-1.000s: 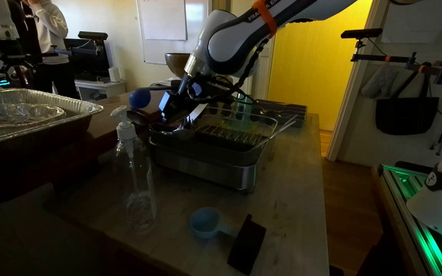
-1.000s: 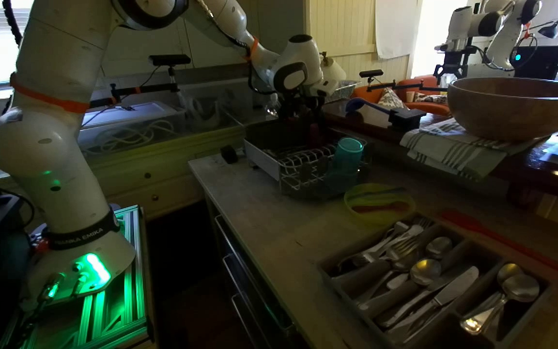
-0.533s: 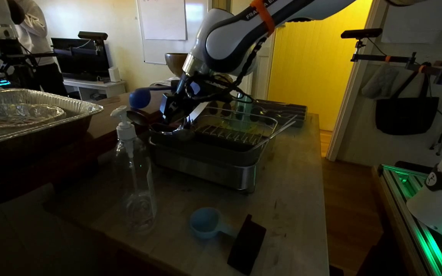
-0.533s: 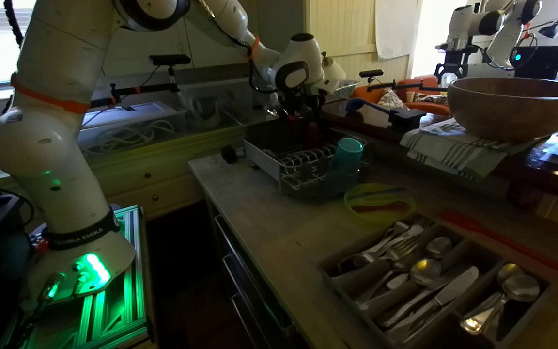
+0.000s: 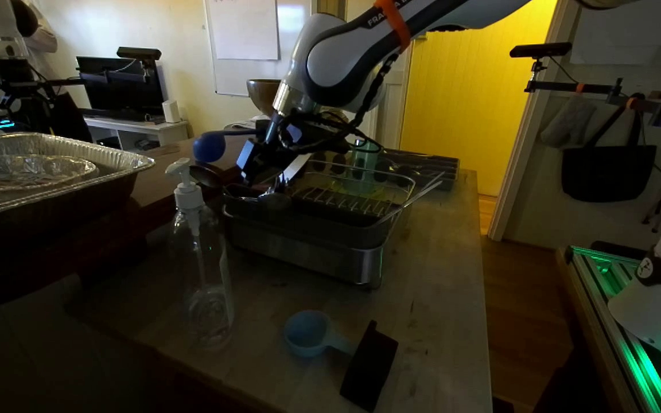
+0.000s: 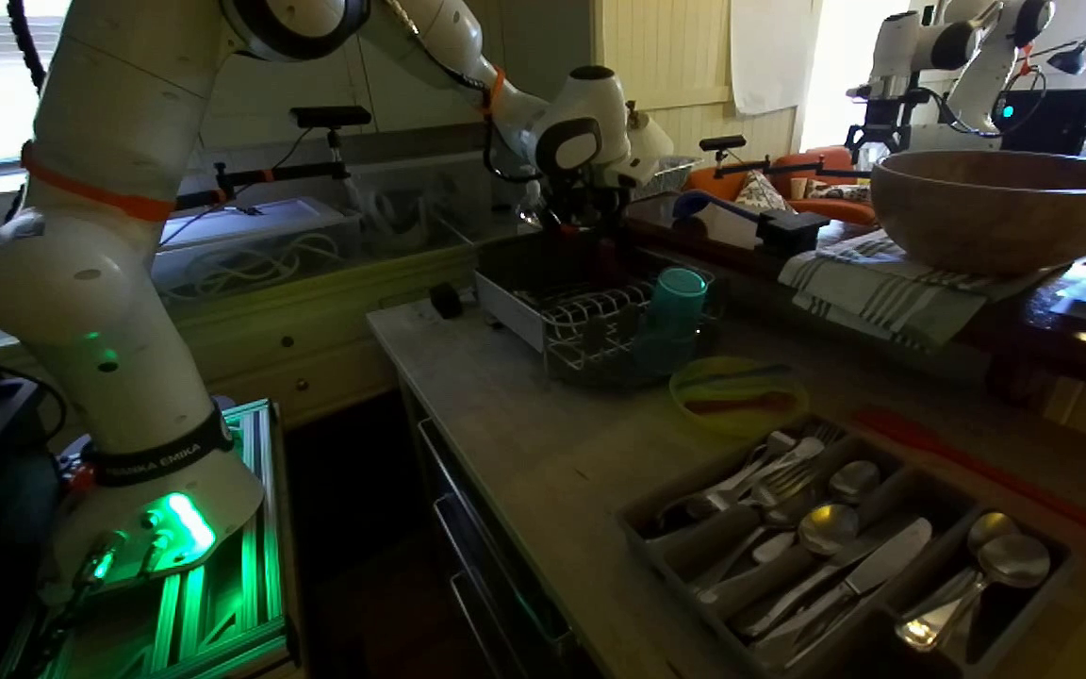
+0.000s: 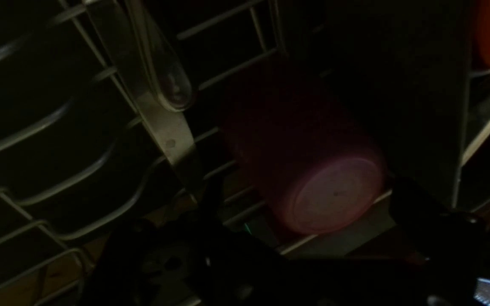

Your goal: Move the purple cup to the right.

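The gripper point(image 7: 308, 187) has its fingers spread well apart, gripping nothing as far as this gloom lets me judge. Just ahead of it, in the dish rack point(image 5: 307, 252), the purple cup point(image 7: 302, 146) shows its base, far end lost in shadow. In both exterior views the fingertips drown in darkness.

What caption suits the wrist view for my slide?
Dim wrist view: the purple cup in a wire rack beside metal utensils, its base facing the viewer, framed by the open hand.
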`<state>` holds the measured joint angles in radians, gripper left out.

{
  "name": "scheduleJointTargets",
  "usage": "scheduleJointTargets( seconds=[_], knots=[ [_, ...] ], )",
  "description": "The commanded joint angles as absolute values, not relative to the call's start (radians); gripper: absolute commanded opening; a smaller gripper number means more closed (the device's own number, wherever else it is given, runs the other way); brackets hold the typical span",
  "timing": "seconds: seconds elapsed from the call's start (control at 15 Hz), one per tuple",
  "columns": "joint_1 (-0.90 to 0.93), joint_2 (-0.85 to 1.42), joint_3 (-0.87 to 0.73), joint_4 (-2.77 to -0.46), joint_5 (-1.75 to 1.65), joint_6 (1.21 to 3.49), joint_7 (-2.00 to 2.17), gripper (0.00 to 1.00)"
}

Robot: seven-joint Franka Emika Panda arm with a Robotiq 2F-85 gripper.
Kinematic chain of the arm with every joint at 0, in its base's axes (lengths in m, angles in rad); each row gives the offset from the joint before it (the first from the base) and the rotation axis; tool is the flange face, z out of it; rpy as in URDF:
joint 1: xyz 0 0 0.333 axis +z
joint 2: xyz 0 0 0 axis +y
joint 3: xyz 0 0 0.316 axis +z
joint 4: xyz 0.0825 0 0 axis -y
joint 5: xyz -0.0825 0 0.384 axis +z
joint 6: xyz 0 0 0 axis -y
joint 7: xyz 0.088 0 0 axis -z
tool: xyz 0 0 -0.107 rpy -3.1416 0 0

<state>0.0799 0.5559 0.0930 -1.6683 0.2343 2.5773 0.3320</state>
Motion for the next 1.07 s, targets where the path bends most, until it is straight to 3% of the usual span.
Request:
scheduleJointTargets(
  seconds=[0.0,0.07,0.13,0.47,1.0],
  knots=[
    [0.075,0.562,0.098,-1.644,0.260,2.504,0.309,1.00],
    [0.076,0.561,0.098,-1.642,0.259,2.493,0.309,1.00],
    [0.076,0.561,0.097,-1.639,0.259,2.485,0.310,0.78],
    [0.078,0.560,0.093,-1.629,0.256,2.464,0.311,0.47],
    [0.042,0.495,0.116,-1.681,0.275,2.490,0.208,0.46]
  ],
)
